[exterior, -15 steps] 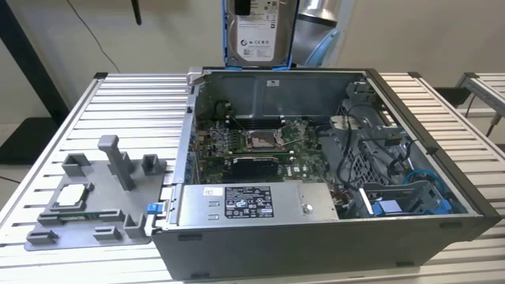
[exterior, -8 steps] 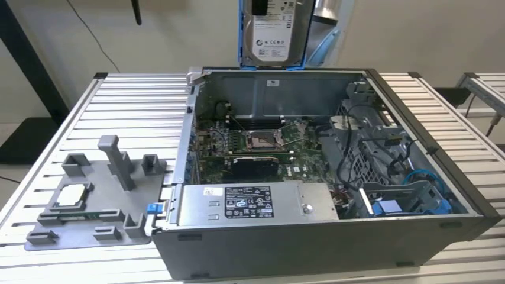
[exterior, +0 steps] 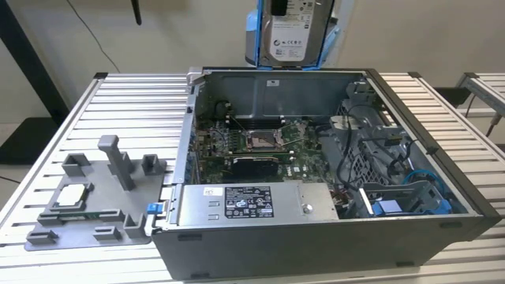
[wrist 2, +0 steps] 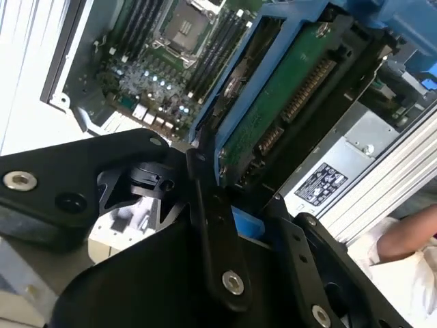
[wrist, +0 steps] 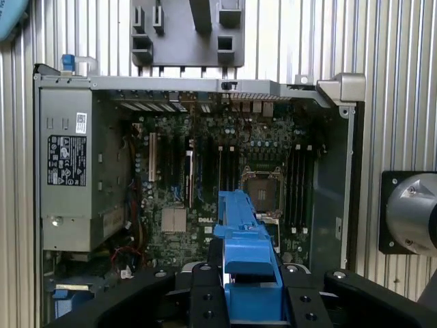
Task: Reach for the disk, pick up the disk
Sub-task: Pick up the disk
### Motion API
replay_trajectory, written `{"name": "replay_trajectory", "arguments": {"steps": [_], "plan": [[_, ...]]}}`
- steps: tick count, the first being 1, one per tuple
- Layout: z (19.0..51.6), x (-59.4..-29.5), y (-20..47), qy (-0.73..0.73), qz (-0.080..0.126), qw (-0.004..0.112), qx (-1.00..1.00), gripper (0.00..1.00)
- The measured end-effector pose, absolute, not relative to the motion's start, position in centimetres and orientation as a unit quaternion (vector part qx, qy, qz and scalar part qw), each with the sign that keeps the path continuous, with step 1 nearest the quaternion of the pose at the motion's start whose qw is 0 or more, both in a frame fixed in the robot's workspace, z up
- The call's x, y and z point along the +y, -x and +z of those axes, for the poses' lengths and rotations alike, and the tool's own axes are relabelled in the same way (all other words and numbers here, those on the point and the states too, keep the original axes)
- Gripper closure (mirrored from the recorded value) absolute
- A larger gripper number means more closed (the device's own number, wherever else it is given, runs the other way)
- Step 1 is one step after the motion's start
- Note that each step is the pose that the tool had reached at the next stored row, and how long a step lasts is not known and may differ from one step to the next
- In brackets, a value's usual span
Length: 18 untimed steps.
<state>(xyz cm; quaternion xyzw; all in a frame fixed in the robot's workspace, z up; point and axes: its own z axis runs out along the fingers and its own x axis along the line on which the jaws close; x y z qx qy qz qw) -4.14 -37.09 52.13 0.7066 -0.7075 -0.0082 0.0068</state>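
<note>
The disk [exterior: 288, 29] hangs upright above the back wall of the open computer case [exterior: 316, 242], its white label facing the exterior view and blue rails along both sides. In the second wrist view its green circuit-board side [wrist 2: 293, 89] shows inside the blue frame. My gripper [wrist 2: 246, 219] is shut on the disk, with a black finger [wrist 2: 208, 205] pressed against its blue rail. In the first wrist view the blue carrier [wrist: 246, 232] stands edge-on between the black fingers of the gripper [wrist: 249, 280], well above the motherboard [wrist: 205, 164].
The case lies open on a slatted metal table [exterior: 126, 100]. A grey power supply box [exterior: 245, 204] sits at its front, with cables and a blue-railed bay [exterior: 402, 198] on the exterior view's right. A grey fixture plate [exterior: 94, 195] holding a small silver chip [exterior: 73, 193] lies to the exterior view's left. A person's arm [wrist 2: 403, 239] is near the table.
</note>
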Motion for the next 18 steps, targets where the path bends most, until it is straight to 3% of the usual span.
{"name": "replay_trajectory", "arguments": {"steps": [18], "plan": [[52.1, -37.1, -2.1, -0.707, -0.008, 0.007, -0.707, 1.0]]}}
